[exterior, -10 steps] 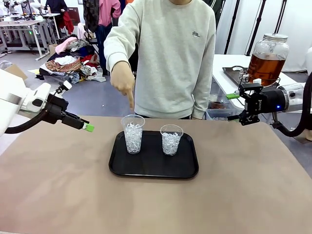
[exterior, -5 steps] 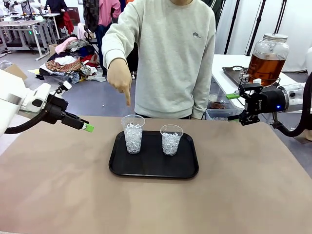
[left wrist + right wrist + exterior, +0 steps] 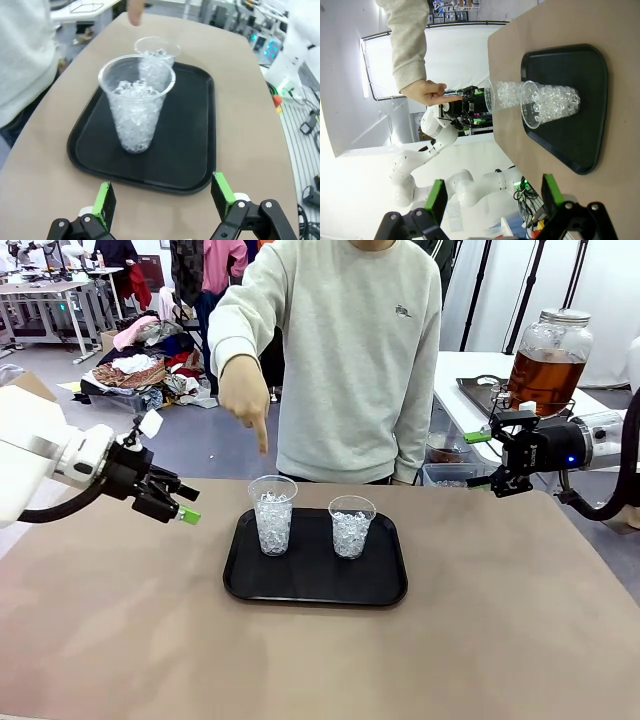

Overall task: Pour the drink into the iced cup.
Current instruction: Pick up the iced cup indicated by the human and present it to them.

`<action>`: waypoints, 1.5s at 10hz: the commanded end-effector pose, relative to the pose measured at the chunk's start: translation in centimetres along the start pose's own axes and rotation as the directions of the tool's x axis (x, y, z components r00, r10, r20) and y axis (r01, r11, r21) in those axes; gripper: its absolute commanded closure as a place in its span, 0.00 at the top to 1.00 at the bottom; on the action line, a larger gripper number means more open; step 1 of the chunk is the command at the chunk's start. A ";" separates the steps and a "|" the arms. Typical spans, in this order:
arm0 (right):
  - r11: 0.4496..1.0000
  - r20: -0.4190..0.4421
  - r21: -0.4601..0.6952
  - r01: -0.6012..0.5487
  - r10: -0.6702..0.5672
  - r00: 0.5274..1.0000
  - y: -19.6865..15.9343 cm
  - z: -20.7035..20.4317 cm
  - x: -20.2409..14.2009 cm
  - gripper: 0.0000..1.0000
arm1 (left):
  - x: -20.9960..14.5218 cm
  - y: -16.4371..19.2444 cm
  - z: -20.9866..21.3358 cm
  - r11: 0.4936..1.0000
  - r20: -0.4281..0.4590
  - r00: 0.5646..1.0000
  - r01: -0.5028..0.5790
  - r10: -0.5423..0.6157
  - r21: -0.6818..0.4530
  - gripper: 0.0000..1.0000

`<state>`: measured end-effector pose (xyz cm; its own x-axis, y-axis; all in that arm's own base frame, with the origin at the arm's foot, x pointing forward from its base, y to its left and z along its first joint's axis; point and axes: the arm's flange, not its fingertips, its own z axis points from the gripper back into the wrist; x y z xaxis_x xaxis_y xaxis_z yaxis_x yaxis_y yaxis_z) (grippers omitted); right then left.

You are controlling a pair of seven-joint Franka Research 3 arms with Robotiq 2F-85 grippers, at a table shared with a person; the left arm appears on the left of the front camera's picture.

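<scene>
On tray (image 3: 315, 582), two cups (image 3: 273, 516) (image 3: 351, 528), apparently iced

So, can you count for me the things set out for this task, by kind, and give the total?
Clear cups filled with ice: 2
Black tray: 1
Lidded glass jar of amber drink: 1
Total: 4
</scene>
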<state>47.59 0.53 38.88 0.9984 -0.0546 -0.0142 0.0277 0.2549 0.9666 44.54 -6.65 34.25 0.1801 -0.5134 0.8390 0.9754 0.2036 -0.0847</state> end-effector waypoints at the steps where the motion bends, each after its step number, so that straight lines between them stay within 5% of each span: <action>1: 1.000 0.002 0.000 -0.003 0.003 1.000 0.1 0.1 0.1 1.00 | -0.8 1.5 -1.5 0.994 0.071 0.994 0.091 -0.087 -0.059 1.00; 15: 1.000 0.002 0.000 -0.003 0.003 1.000 0.1 0.1 0.1 1.00 | -1.4 3.6 -4.2 0.987 0.116 0.982 0.154 -0.148 -0.049 1.00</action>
<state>47.59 0.54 38.87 0.9984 -0.0546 -0.0144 0.0279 0.2550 0.9665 47.74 -8.84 30.84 0.0515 -0.4562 0.8884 0.9954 0.0951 -0.0089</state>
